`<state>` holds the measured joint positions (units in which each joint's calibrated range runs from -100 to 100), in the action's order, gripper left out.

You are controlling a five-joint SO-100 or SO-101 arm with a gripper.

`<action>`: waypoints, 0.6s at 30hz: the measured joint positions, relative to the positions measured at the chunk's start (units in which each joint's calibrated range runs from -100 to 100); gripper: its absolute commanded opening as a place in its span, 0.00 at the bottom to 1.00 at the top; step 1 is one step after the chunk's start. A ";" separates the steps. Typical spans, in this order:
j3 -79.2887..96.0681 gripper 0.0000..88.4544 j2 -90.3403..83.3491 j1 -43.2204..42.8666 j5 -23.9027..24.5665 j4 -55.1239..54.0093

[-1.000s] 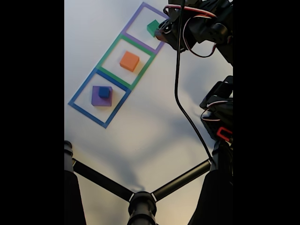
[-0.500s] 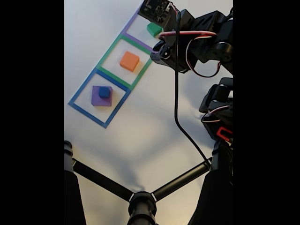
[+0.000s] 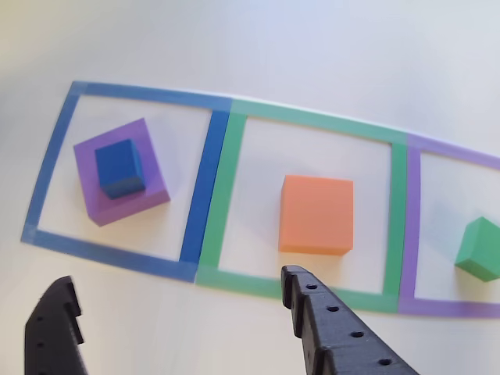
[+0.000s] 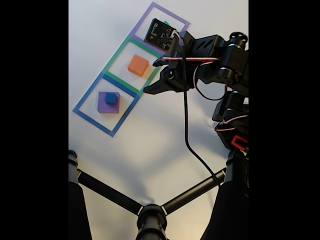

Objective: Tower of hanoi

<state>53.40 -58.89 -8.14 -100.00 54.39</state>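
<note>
Where tape squares lie, matte orange cube (image 3: pixel 316 213).

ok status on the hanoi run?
Gripper open, empty, at the near edge of the green frame. Blue cube stacked on purple block; orange block and green block alone. Nothing obstructing.

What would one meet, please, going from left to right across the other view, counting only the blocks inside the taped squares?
Purple block with the blue block on top of it → orange block → green block.
</note>
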 measured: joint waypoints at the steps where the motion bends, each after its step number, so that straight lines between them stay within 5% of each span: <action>1: 3.01 0.47 -0.08 0.10 0.00 -3.91; 18: 37.06 0.46 4.04 -2.40 0.38 -60.37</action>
<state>90.46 -54.85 -10.53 -99.62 -5.98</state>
